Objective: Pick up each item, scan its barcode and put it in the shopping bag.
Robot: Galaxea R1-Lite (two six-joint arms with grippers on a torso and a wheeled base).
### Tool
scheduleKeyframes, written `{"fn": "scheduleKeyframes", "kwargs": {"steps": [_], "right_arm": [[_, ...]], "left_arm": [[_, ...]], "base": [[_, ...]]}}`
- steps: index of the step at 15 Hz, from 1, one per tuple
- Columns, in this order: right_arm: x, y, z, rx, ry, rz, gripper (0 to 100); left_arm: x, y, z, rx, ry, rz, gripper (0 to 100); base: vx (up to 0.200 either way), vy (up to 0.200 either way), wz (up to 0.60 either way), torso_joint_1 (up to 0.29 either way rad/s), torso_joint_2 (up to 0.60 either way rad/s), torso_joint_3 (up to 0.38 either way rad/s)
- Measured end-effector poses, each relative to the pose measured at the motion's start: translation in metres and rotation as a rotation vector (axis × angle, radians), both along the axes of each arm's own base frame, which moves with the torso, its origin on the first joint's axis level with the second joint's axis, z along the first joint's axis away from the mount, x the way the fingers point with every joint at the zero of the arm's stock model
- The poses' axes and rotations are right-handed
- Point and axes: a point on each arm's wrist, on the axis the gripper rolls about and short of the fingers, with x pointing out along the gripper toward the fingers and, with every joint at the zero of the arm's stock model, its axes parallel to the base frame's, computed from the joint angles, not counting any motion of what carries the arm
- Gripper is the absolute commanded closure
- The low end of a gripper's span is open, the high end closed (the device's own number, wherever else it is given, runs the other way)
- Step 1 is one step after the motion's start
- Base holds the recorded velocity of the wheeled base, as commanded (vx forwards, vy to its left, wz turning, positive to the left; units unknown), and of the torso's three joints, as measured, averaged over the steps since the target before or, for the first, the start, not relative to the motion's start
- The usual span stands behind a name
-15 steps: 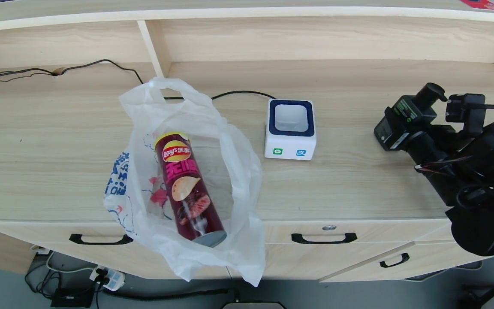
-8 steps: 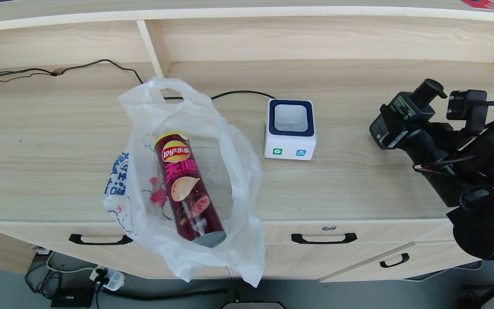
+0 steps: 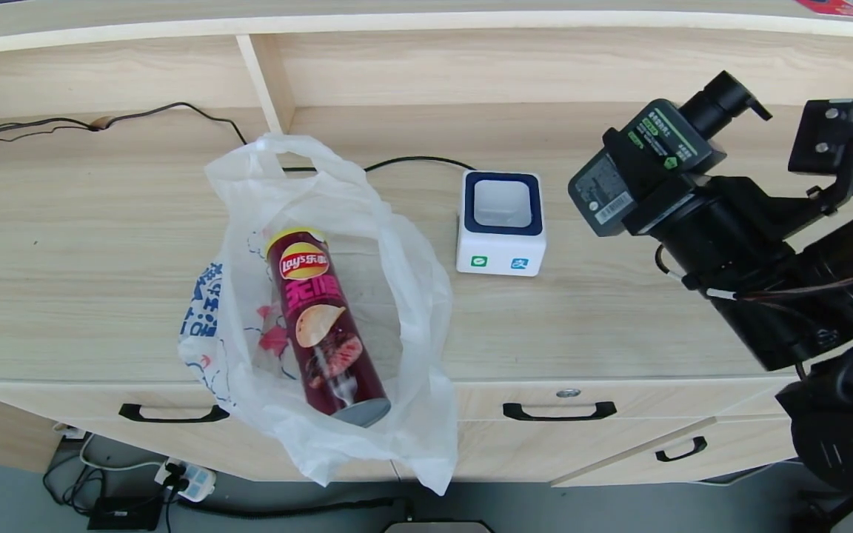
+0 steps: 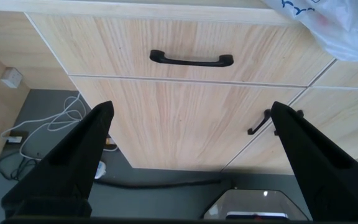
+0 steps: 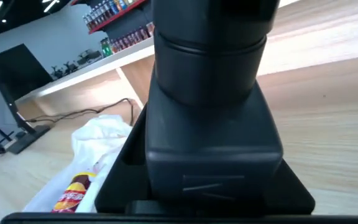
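In the centre-left of the head view, the chip can (image 3: 326, 326) lies on its side inside the shopping bag (image 3: 412, 296), yellow lid toward the top of the frame and grey base down at the counter's front edge. So by my read this item is already bagged.

If I have to touch it again, I expect a light, stiff cardboard tube with a glossy skin. It looks slick and round and ready to roll, and the walls would dent under a hard squeeze. I'd take it across the middle of the body, clear of the lid, with gentle pressure.

The bag is thin, soft film and droops over the drawer fronts, so it would snag or drag easily.

The scanner (image 3: 501, 222) sits just right of the bag, apart from it.

In the upper right of the frame, the right gripper (image 3: 645, 174) hangs above the counter beside the scanner. It's partly closed, holding a black handheld device.

In the left wrist view, the left gripper (image 4: 191, 168) is spread wide with nothing in it, facing the drawer handle (image 4: 191, 60) below the counter.
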Motion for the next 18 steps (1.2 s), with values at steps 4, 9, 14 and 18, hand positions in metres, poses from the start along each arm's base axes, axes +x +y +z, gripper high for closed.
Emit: {"fn": "scheduleKeyframes", "kwargs": {"steps": [4, 9, 14, 18], "right_arm": [[-0.034, 0.018, 0.003, 0.053, 0.026, 0.164, 100], [-0.076, 0.001, -0.001, 0.096, 0.113, 0.486, 100], [-0.122, 0.007, 0.012, 0.112, 0.07, 0.716, 100], [-0.141, 0.015, 0.017, 0.106, 0.034, 0.814, 100]], "left_arm": [[0.0, 0.0, 0.0, 0.0, 0.0, 0.0, 0], [0.0, 0.0, 0.0, 0.0, 0.0, 0.001, 0], [0.0, 0.0, 0.0, 0.0, 0.0, 0.0, 0], [0.0, 0.0, 0.0, 0.0, 0.0, 0.001, 0]], "base": [[0.0, 0.0, 0.0, 0.0, 0.0, 0.0], [0.0, 0.0, 0.0, 0.0, 0.0, 0.0], [0.0, 0.0, 0.0, 0.0, 0.0, 0.0], [0.0, 0.0, 0.0, 0.0, 0.0, 0.0]]}}
